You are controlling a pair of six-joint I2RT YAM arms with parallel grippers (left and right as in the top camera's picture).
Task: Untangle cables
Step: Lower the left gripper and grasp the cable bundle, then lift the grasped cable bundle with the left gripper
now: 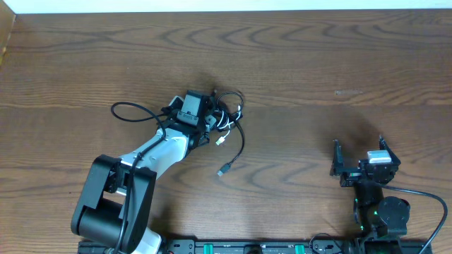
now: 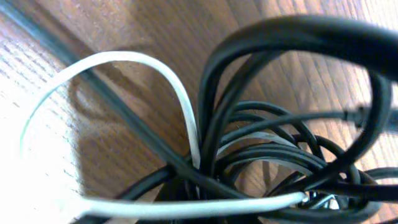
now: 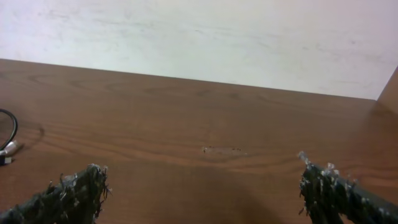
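Currently, cables (image 1: 227, 118): bunched in a knot left of the table's middle, lying on the wood; mostly black strands, with one white strand (image 2: 186, 112) wound through them.
black loop (image 1: 131, 109): the left arm's own cable, hanging in the air to the left of the knot.
trailing strand (image 1: 240, 144): curved from the knot toward the near edge and ended by a small plug (image 1: 223, 171), which lies apart from the bunch.
white plug end (image 1: 221, 140): seen just below the knot.
left gripper (image 1: 213, 116): set down into the left side of the knot, under the wrist camera block. Its fingers are hidden in both views but are taken as closed nearly all the way. Whether a strand is pinched between them cannot be told.
left wrist view: filled at very close range by overlapping black loops, with the white strand arched over them and crossed again along the bottom.
right gripper (image 3: 202, 202): spread fully wide, with nothing held between its fingers (image 3: 71, 193). It is kept raised over bare wood at the right near edge, well apart from the cables.
table (image 1: 318, 63): dark brown wood with marked grain.
wall (image 3: 186, 37): pale, seen beyond the table's far edge.
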